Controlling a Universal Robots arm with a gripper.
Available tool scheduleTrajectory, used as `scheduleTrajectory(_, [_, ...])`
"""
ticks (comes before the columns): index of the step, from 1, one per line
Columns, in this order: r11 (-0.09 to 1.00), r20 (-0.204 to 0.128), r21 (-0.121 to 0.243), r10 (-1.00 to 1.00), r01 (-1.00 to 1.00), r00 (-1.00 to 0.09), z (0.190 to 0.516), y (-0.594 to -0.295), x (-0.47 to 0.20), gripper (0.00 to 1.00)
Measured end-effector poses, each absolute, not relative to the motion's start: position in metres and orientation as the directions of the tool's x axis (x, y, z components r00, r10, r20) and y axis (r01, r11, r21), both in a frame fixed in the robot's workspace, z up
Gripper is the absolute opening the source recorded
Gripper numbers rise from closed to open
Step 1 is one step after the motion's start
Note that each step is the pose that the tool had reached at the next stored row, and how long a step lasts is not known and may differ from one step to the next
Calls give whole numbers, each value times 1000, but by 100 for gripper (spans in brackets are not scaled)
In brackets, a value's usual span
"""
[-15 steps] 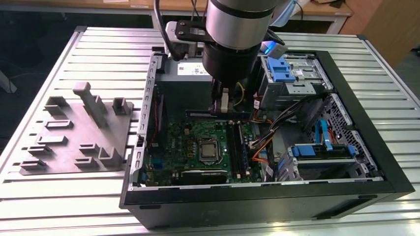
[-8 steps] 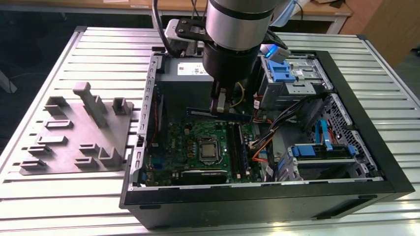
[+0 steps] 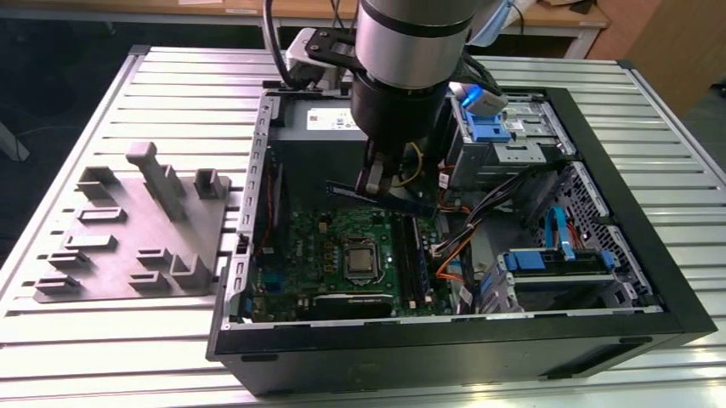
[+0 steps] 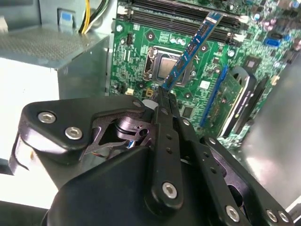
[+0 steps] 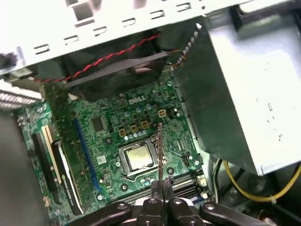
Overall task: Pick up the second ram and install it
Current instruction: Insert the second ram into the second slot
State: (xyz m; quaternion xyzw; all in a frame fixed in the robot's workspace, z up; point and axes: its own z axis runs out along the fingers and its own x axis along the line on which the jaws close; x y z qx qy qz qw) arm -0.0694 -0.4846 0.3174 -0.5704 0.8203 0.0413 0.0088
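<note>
The gripper [image 4: 164, 96] is pinching partway along the memory stick [image 4: 193, 44], which is hanging above the motherboard [image 4: 136, 70] inside the case [image 3: 454, 357]. Gripped off-centre, it is likely risking tilting and missing the slots [image 4: 164, 8].

The arm [image 3: 411, 51] stands steeply over the scene, its thick grey and black wrist section pointing almost straight down. Under it the gripper [image 3: 375, 182] hangs with its fingers downward. In the second wrist view its black linkage bars run forward to fingertips [image 4: 163, 101] pressed together partway along the second ram [image 4: 190, 47]. In the first wrist view the two fingers [image 5: 154, 186] pinch its thin edge
</note>
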Motion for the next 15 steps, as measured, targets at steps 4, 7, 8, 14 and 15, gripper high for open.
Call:
scheduleTrajectory(4, [412,-62,58,-908,-909,-415,317,-485,-69,12])
scheduleTrajectory(7, [462,-61,58,-883,-885,-465,316,-485,-69,12])
scheduleTrajectory(8, [478,-62,58,-875,-876,-481,316,-485,-69,12])
scheduleTrajectory(14, [571,-61,58,-817,-819,-573,315,-485,-69,12])
scheduleTrajectory(15, [585,-61,58,-807,-809,-588,314,-485,-69,12])
